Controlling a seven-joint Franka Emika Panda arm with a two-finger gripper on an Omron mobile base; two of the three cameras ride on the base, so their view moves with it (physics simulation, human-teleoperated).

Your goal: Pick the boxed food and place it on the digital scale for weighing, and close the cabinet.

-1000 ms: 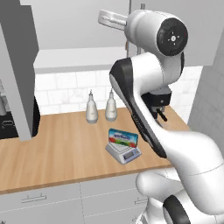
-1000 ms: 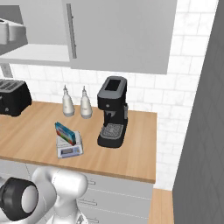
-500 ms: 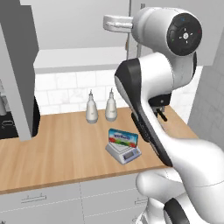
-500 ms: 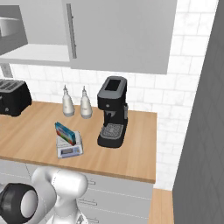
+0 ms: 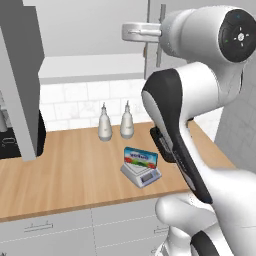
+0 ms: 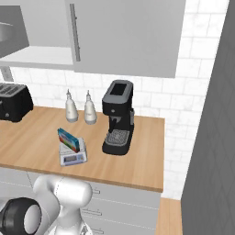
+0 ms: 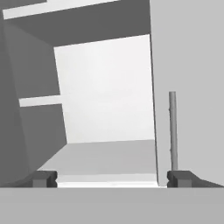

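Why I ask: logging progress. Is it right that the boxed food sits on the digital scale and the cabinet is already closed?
Not quite. The boxed food is on the digital scale, but the cabinet is open: the left base view shows its door swung out and the shelf exposed.

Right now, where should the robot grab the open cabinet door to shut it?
Probably the outer free edge of the open cabinet door, which swings out over the left of the counter. Its flat grey panel faces the opening, so coming from the door's outer face and pushing it toward the shelf looks easiest. The end effector, fingers wide apart, points into the cabinet.
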